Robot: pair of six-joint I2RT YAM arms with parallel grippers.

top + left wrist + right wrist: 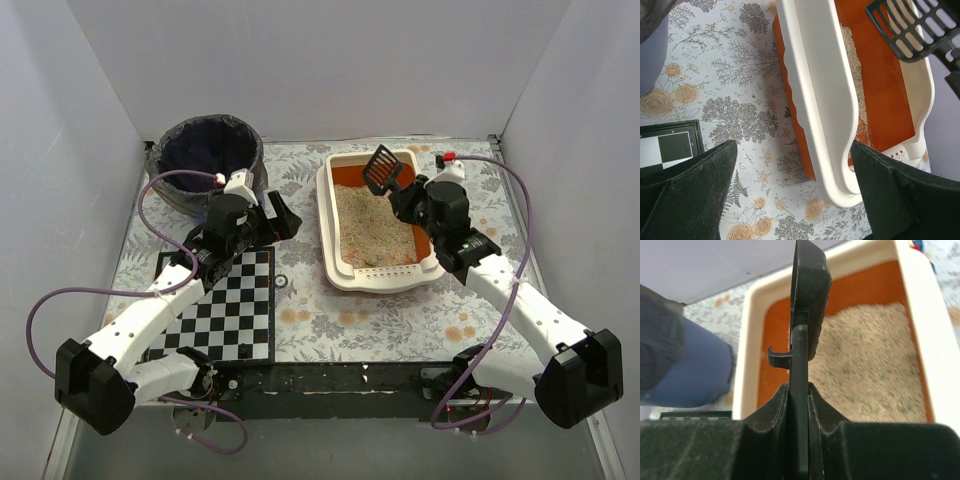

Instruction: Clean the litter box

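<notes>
The cream-white litter box (326, 215) lies right of centre, with an orange floor and beige litter (372, 232). My right gripper (405, 190) is shut on the handle of a black slotted scoop (381, 168) and holds it edge-up above the box's far end. In the right wrist view the scoop (807, 290) stands between the closed jaws (799, 405), over the litter (865, 370). My left gripper (285, 215) is open and empty just left of the box. In the left wrist view its fingers (690, 195) point towards the box's corner rim (815, 90), without touching it.
A round blue bin with a dark bag (207, 160) stands at the back left. A checkerboard (225, 310) lies front left on the flowered table cover. White walls close in the left, back and right sides. A slotted ledge (385, 272) is at the box's near end.
</notes>
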